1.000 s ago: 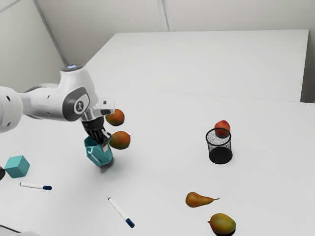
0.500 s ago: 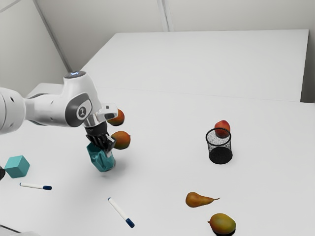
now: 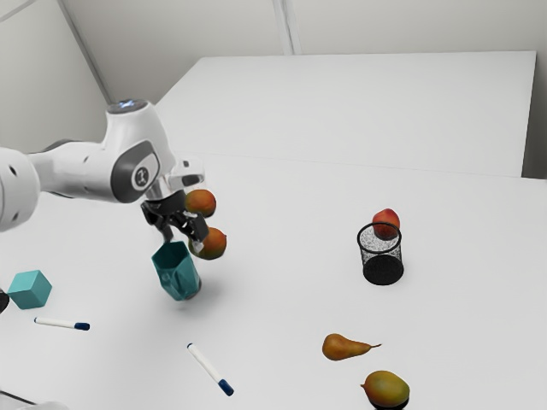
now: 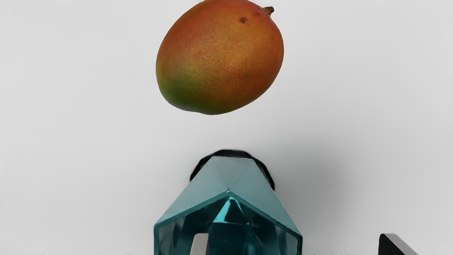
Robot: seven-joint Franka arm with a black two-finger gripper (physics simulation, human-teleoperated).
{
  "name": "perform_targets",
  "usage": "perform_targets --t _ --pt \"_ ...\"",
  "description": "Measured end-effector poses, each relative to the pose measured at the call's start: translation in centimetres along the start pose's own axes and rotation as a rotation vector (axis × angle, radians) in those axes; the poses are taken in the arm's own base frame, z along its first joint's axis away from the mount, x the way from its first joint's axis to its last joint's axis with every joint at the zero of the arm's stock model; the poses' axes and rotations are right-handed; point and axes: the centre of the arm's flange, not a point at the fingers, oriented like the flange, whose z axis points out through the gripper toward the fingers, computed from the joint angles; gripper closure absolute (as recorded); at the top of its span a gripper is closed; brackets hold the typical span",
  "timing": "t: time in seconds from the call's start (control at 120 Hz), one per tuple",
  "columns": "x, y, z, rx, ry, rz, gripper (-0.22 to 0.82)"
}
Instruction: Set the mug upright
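No readable text, label, brand, number or sign anywhere. Closest to it: the arm (image 3: 120, 141) carried a pale round badge (image 3: 142, 177) on its dark joint cover (image 3: 128, 166), plus a bluish mark (image 3: 127, 103) on its top cap; both were too small to make out.

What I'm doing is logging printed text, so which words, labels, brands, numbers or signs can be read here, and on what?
None can be read.
Arm's side cover: a pale round mark, too small to read.
Arm's top cap: a bluish mark, too small to read.
Mug: no lettering visible.
Markers: no lettering can be made out.
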Motion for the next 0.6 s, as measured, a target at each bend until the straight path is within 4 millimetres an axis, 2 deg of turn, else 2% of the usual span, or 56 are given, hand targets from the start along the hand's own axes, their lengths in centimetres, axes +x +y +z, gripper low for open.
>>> perform_targets --t 0.075,0.15,0.25,0.4,0.6 --pt "0.8 -0.4 -2.3 -0.001 0.019 -0.018 0.06" --pt "2.5 -0.7 -6.4 -0.012 0.049 -0.036 0.04" --pt "3.8 -0.6 -11.3 -0.02 0.08 -0.053 0.03" --pt "4.5 -0.8 -15.9 -0.031 0.092 -0.068 0.01" --pt "6.0 -4.1 -19.8 -0.042 0.084 -0.099 0.01"
